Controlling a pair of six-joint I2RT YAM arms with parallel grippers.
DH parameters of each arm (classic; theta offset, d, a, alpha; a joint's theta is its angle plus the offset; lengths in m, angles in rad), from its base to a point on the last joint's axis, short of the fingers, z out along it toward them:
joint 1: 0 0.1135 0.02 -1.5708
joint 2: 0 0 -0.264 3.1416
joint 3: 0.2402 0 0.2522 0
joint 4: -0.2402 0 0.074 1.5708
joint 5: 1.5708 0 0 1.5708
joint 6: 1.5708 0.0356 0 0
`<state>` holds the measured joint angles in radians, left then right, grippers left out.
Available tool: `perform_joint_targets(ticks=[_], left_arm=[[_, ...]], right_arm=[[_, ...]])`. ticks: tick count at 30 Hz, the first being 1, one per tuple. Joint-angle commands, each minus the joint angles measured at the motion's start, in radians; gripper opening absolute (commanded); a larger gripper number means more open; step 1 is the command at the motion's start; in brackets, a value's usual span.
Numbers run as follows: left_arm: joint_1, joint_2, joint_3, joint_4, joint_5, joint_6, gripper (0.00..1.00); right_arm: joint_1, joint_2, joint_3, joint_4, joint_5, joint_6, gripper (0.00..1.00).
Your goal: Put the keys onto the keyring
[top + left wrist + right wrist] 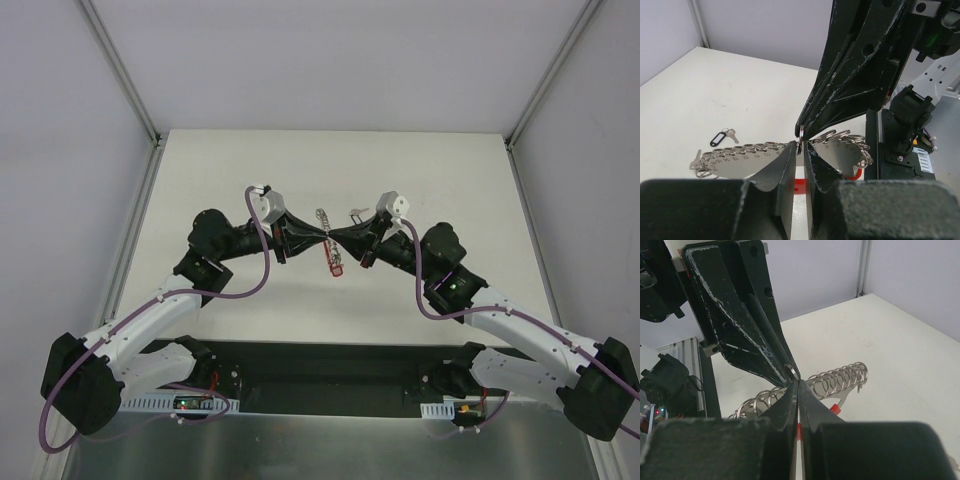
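In the middle of the worktop (250, 175), both pincers met tip to tip over the keyring (322, 218).
The left pincer (800, 150) and the right pincer (798, 387) were each pressed nearly shut, and a small metal loop (791, 371) stood just at their tips; I could not tell which one truly held it. The keyring lay directly under them, its long axis running far to near, across the line joining the arms, so neither arm was nearer. Some keys (696, 164) seemed to hang at its far end. One key with a black tag (717, 138) lay apart, beyond the keyring. I judged only the crowded fingers stood in the way.
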<state>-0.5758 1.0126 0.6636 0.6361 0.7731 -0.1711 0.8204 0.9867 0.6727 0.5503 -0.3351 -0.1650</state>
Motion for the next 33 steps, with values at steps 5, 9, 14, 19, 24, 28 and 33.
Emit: perform_joint_targets(ticks=[5,9,14,19,24,28,33], left_arm=[[-0.010,0.003,0.008,0.091,-0.011,-0.008,0.00],[-0.010,-0.009,-0.004,0.088,-0.020,-0.004,0.00],[-0.010,-0.032,0.001,0.002,-0.052,0.047,0.00],[-0.010,-0.055,0.098,-0.280,-0.067,0.220,0.00],[-0.010,-0.062,0.177,-0.587,-0.048,0.349,0.00],[-0.009,-0.057,0.209,-0.670,0.003,0.387,0.00],[-0.010,-0.042,0.228,-0.707,0.066,0.398,0.00]], right_arm=[[0.013,0.007,0.018,0.114,-0.032,0.024,0.01],[0.013,0.003,0.011,0.114,-0.024,0.028,0.01],[0.013,0.004,0.024,0.093,-0.021,0.019,0.01],[0.014,0.006,0.105,-0.146,-0.062,-0.091,0.30],[0.013,0.001,0.162,-0.322,-0.070,-0.201,0.40],[0.013,0.027,0.214,-0.424,-0.110,-0.283,0.40],[0.013,0.052,0.245,-0.478,-0.162,-0.326,0.38]])
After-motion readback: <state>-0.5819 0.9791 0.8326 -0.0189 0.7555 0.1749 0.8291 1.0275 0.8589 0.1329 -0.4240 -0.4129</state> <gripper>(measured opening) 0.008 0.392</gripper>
